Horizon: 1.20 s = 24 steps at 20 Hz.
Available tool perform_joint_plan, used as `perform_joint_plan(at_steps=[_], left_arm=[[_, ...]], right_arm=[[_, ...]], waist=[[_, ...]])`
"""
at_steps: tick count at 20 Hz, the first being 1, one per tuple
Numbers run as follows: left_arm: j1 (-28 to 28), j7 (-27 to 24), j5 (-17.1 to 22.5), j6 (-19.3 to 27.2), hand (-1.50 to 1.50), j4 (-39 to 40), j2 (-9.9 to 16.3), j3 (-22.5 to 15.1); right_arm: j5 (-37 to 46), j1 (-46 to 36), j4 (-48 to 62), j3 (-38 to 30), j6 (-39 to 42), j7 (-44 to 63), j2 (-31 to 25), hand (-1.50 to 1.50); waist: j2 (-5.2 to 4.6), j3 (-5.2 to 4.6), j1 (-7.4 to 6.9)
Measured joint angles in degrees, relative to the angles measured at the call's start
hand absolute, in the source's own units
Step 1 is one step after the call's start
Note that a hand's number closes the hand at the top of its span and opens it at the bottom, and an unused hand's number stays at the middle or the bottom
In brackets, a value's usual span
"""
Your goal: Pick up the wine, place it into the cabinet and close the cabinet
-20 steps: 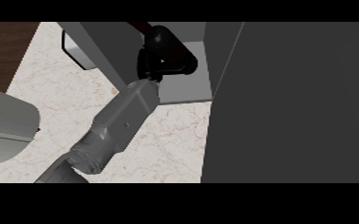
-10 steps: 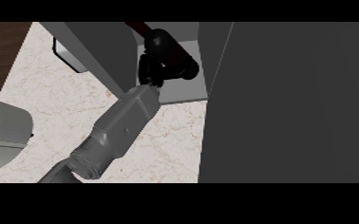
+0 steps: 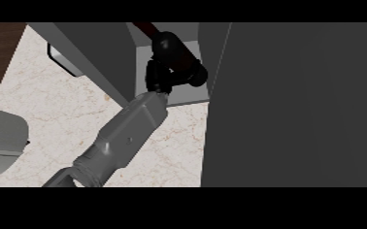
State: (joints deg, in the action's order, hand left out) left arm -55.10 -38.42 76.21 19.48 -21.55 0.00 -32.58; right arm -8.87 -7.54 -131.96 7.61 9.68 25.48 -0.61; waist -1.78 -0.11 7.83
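The wine bottle (image 3: 146,28) shows as a dark red neck and a dark rounded body at the top of the view, above my left hand (image 3: 172,67). The hand's black fingers are curled round the bottle and leave most of its body in view. Hand and bottle are inside the open cabinet, over its pale floor (image 3: 188,95). The grey forearm (image 3: 125,133) runs up to it from the lower left. The cabinet's open door (image 3: 287,102) is a wide dark panel filling the right half of the view. My right hand shows nowhere.
A dark grey cabinet panel (image 3: 93,53) with a pale handle (image 3: 61,59) stands left of the opening. The marbled counter top (image 3: 57,102) lies below it. A light grey rounded object (image 3: 8,136) sits at the left edge. Brown floor shows at the top left corner.
My left hand has carried the bottle a little to the right and down in the view. The open door now covers more of the right side.
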Motion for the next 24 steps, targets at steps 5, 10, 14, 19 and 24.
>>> perform_joint_plan(at_steps=[5, 10, 14, 19, 24], left_arm=[[-0.9, -1.8, 3.9, 2.2, -1.5, -0.7, 0.0, -0.5], [-1.2, -3.7, 7.1, 3.6, -1.5, -1.0, 0.0, -1.7], [-2.5, -3.9, 9.0, 4.6, -1.5, 0.1, 0.0, -2.6], [-3.3, -4.7, 9.0, 6.0, -1.5, 2.0, 0.0, -5.3], [-4.9, -4.7, 7.4, 8.1, -1.5, 2.5, 0.0, -9.1]], right_arm=[[0.1, 0.7, -0.1, 0.3, 0.1, -0.5, 0.0, -1.5], [-0.7, 1.2, -0.1, -0.6, 0.5, -0.7, -0.4, -1.5], [-1.0, 1.5, 0.3, -0.9, 1.1, -1.5, -0.7, -1.5], [-0.9, 1.1, 0.3, -0.7, 1.1, -1.2, -0.7, -1.5], [-0.2, 0.5, 1.0, -0.4, 0.7, -1.5, -0.4, -1.5]], waist=[[-0.04, 0.01, 0.21], [-0.01, 0.03, -0.01], [-0.13, 0.05, 0.07], [-0.23, 0.05, 0.13], [-0.04, 0.06, -0.54]])
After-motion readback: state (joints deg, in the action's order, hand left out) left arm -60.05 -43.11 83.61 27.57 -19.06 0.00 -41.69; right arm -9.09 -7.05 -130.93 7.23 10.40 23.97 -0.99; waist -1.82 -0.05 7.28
